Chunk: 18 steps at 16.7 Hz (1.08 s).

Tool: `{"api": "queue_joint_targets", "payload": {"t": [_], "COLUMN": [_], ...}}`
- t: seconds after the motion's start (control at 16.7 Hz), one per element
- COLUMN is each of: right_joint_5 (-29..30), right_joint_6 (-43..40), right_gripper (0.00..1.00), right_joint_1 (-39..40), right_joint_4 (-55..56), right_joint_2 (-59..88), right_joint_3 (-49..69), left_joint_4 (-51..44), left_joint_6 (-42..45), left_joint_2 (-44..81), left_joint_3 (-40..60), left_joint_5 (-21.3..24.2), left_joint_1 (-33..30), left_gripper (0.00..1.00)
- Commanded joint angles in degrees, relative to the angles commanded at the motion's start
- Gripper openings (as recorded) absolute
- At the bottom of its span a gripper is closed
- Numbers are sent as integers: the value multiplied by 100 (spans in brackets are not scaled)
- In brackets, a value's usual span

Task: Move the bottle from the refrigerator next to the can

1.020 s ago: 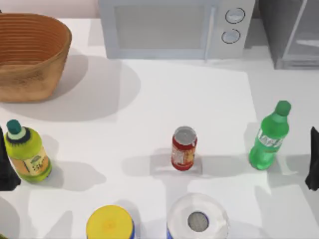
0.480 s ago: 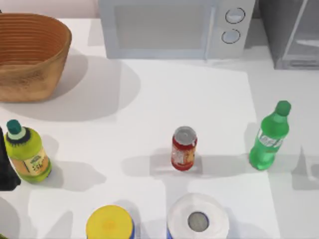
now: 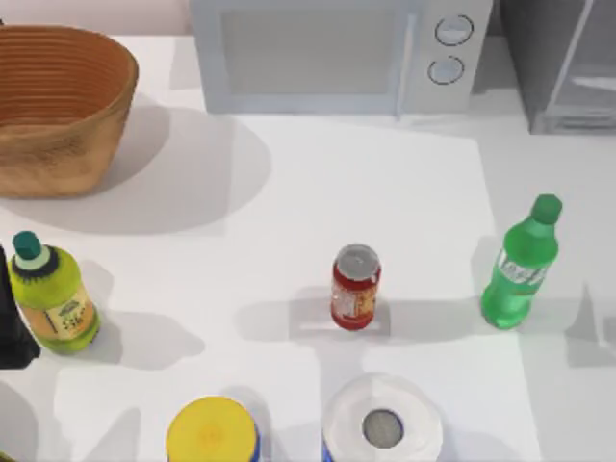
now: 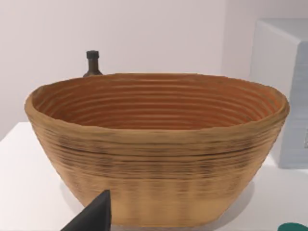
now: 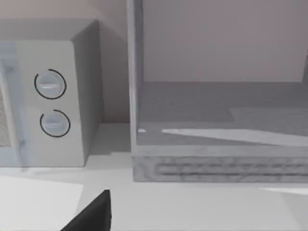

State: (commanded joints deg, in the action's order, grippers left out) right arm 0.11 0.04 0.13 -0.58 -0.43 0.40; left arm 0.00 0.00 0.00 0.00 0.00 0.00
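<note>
Standing upright on table's right side, bottle [image 3: 519, 272] sits outside refrigerator [image 3: 563, 63], well apart from can [image 3: 355, 287]. Left gripper [image 3: 12, 327] parked at left edge, fingers' state unclear. Risk: tall bottle tipping if gripped high or dragged

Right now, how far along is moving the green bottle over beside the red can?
Done: the slim bright-green plastic bottle stands upright on the white table, outside the grey glass-doored refrigerator, right of the small red can with a gap between them. In hand: nothing; the left gripper sits at the table's left edge by the yellow-green bottle. Left: perhaps closing that gap.
</note>
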Motion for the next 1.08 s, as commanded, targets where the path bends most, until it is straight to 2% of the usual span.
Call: {"api": "queue_joint_targets", "payload": {"t": [0.3,1.08], "right_joint_5": [12,-20], "right_joint_6": [-11,-43], "right_gripper": [100,100], "right_joint_1": [-20,-26], "right_joint_4": [-1223,-7448], "right_joint_2": [-819,-4024], "right_joint_3": [679,3286], "left_joint_4": [0,0], "left_joint_6": [0,0], "left_joint_2": [0,0], "left_joint_3": [0,0], "left_joint_5": [0,0], "left_joint_1": [0,0], "left_gripper": [100,100]}}
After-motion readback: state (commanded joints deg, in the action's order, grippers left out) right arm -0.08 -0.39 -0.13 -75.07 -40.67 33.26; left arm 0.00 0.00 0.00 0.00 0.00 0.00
